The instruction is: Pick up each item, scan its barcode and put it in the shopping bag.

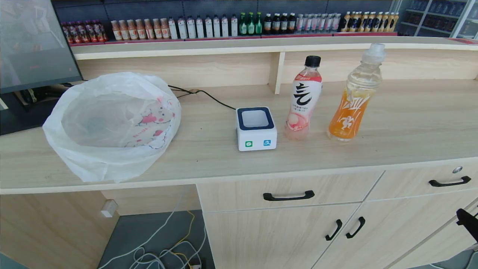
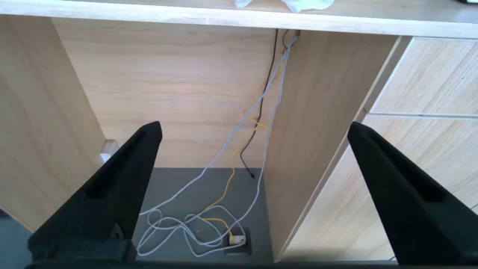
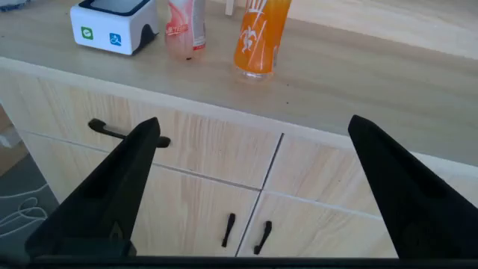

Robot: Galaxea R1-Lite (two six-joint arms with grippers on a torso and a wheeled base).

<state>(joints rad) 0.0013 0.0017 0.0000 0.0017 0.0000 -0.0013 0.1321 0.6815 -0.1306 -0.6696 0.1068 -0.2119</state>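
A pink-labelled bottle with a black cap [image 1: 303, 99] and an orange drink bottle with a clear cap [image 1: 354, 95] stand upright on the wooden counter, just right of the white barcode scanner [image 1: 256, 129]. The white plastic shopping bag [image 1: 112, 123] sits open at the counter's left. My right gripper [image 3: 254, 121] is open and empty, higher than the counter's front edge and facing the drawers; beyond it are the scanner [image 3: 112, 26], pink bottle [image 3: 185, 26] and orange bottle [image 3: 260, 37]. My left gripper [image 2: 254, 128] is open and empty, above counter height before the recess under the counter.
A monitor [image 1: 33, 45] stands at the back left, and a black cable [image 1: 203, 93] runs from the scanner. A raised shelf [image 1: 276, 45] backs the counter. Drawers and doors with black handles [image 1: 288, 195] are below. Loose cables [image 2: 202, 224] lie on the floor in the recess.
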